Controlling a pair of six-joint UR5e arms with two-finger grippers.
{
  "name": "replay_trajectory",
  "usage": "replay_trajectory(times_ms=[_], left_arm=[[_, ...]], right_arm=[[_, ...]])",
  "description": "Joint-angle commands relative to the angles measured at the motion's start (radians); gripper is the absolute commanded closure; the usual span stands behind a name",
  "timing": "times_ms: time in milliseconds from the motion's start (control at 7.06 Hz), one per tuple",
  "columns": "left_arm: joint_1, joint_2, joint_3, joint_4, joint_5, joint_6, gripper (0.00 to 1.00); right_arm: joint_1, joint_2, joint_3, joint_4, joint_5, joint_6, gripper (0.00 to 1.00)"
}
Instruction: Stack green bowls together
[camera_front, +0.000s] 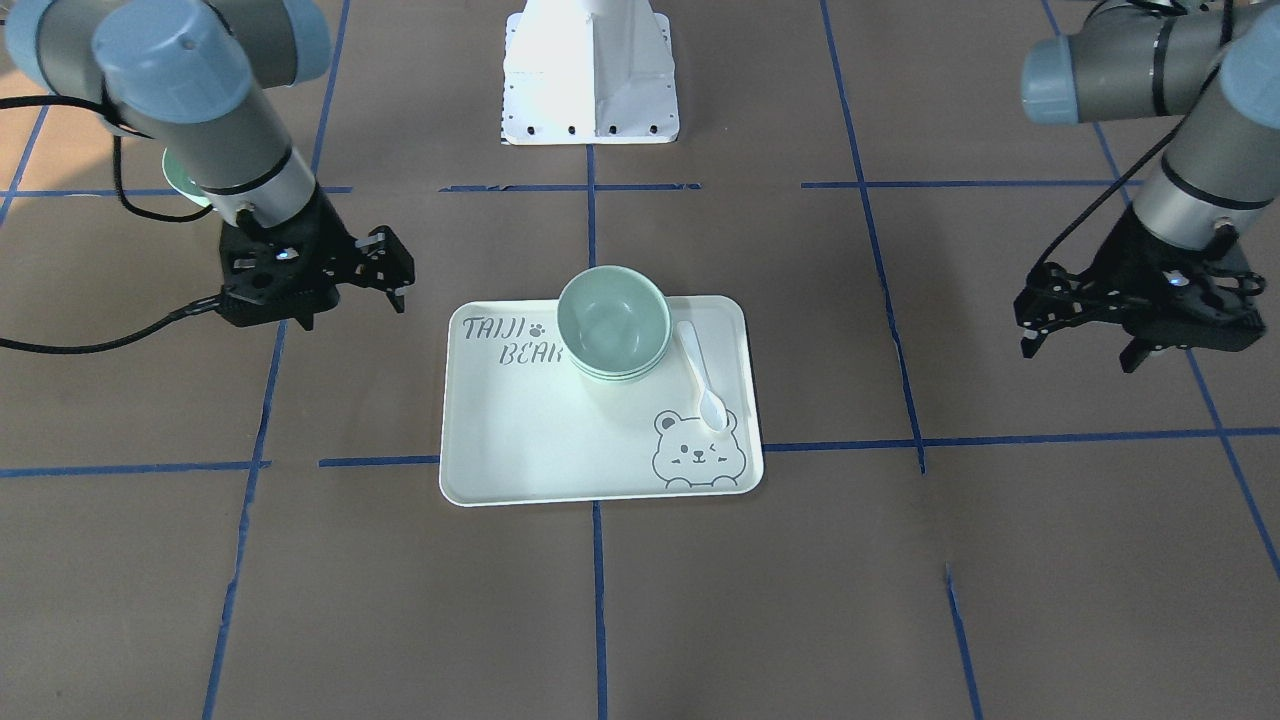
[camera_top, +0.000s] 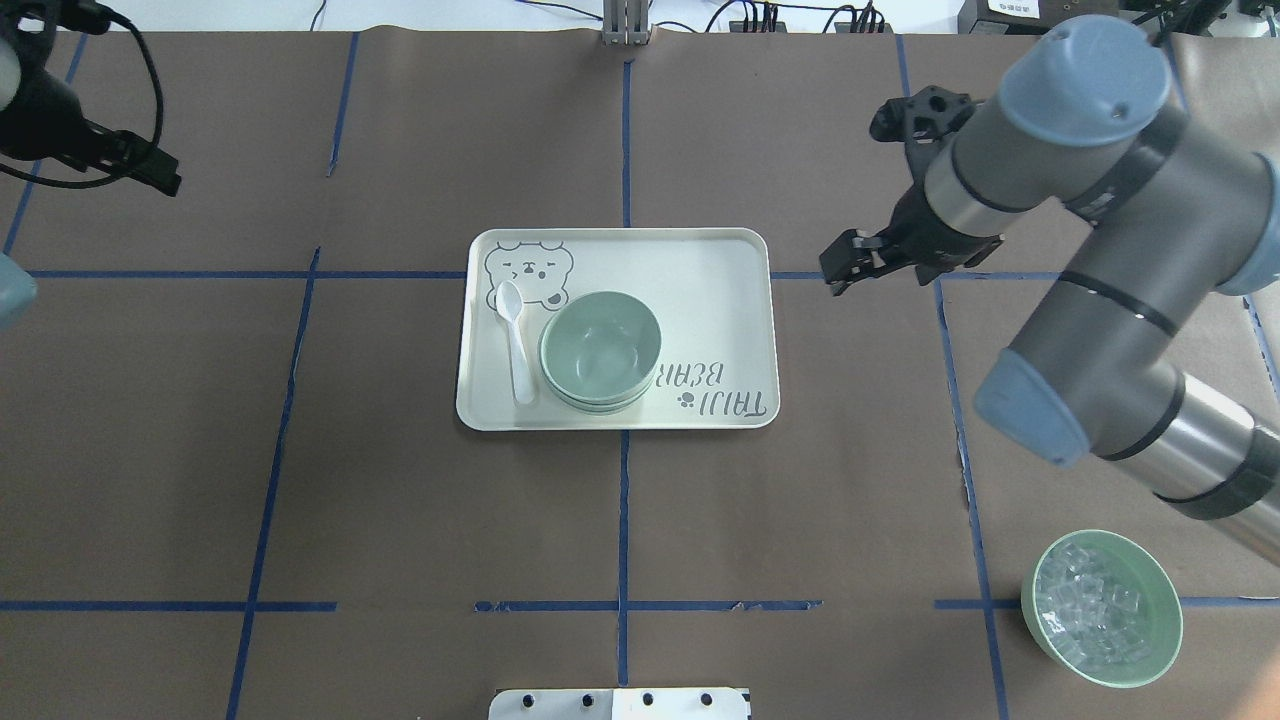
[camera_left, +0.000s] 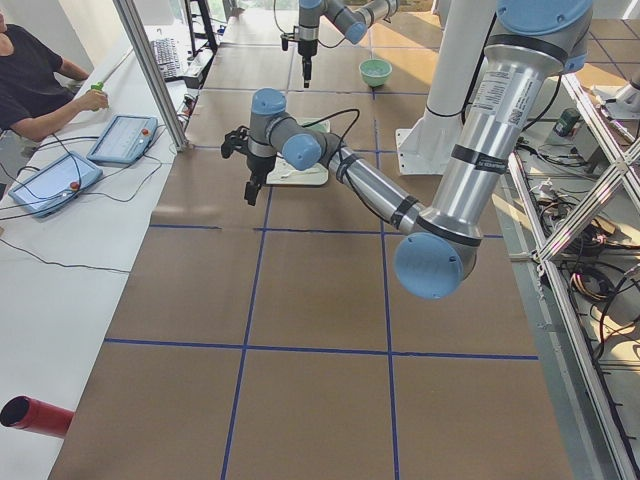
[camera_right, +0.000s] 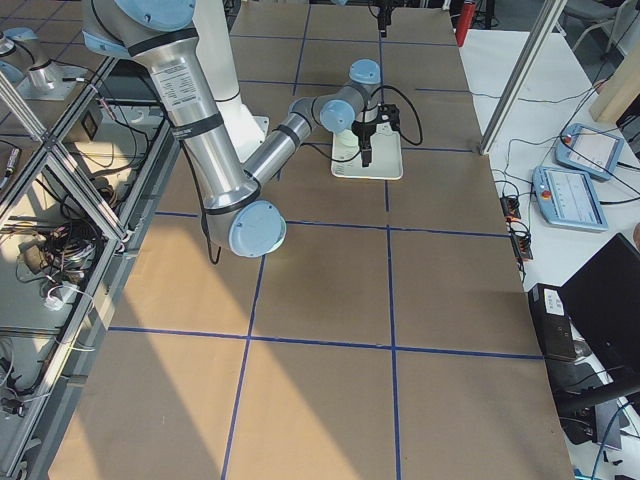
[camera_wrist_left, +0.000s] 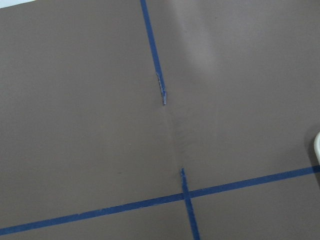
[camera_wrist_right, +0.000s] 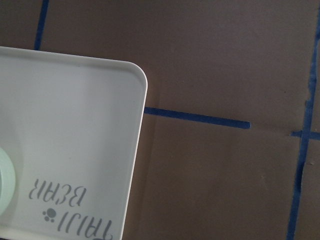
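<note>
**Surface.** The table (camera_front: 1000, 600) is covered in brown paper and marked into squares by lines of blue tape (camera_front: 1060, 438). The tape is broken and frayed in places. The white metal robot base (camera_front: 590, 80) stands at the middle of the robot's edge.

**Task items.** The green bowls (camera_front: 613, 322), pale mint, round, matte plastic, sit nested in one upright stack. Several rims show at its foot, but the exact count cannot be read. The stack stands on a pale rectangular tray (camera_front: 540, 440) printed with a bear and "TAIJI BEAR", on the half nearer the robot, just beside the lettering. A white plastic spoon (camera_front: 700, 375) lies on the tray just beside the stack, on the robot's left. Whether it touches the stack cannot be told.

**Other items.** A green bowl of clear cubes (camera_top: 1102, 607) stands near the robot's edge on its right side, well apart from the tray.

**End effectors.** The right gripper (camera_front: 352, 305) hangs over bare paper near the tray's short edge, jaws spread, nothing between them. The left gripper (camera_front: 1080, 352) hangs well apart from the tray on the other side, likewise spread and empty.

**Room.** A white bench runs along the operators' side. It carries control pendants (camera_left: 125, 138) and cables, and a person in a black shirt (camera_left: 30, 75) sits at it. A slanted aluminium post (camera_left: 150, 70) rises beside it.
</note>
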Motion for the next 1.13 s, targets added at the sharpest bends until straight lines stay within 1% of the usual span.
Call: replay_trajectory(times_ms=[0,142,283,425,567,708,850,992], left_arm=[[-0.14,0.076,0.053,0.0,-0.043,0.215,0.0],[-0.191,0.094,0.094,0.0,-0.091,0.316,0.0],[-0.236,0.11,0.122,0.0,-0.117,0.379,0.0],[-0.265,0.126,0.137,0.0,-0.117,0.419,0.0],[-0.287,0.155,0.142,-0.003,-0.12,0.435,0.0],[-0.297,0.183,0.142,-0.004,-0.122,0.444,0.0],[-0.304,0.221,0.144,-0.006,-0.137,0.485,0.0],[-0.337,0.238,0.162,-0.001,-0.19,0.486,0.0]], right_arm=[[0.204,-0.177,0.018,-0.002,0.114,-0.321,0.0],[0.296,-0.257,0.013,-0.005,0.12,-0.491,0.0],[0.375,-0.329,0.01,-0.005,0.136,-0.62,0.0],[0.452,-0.378,-0.026,-0.005,0.16,-0.743,0.0],[0.543,-0.409,-0.097,-0.005,0.22,-0.84,0.0],[0.631,-0.429,-0.181,-0.004,0.286,-0.891,0.0],[0.679,-0.426,-0.259,-0.002,0.292,-0.894,0.0],[0.682,-0.422,-0.26,-0.001,0.291,-0.893,0.0]])
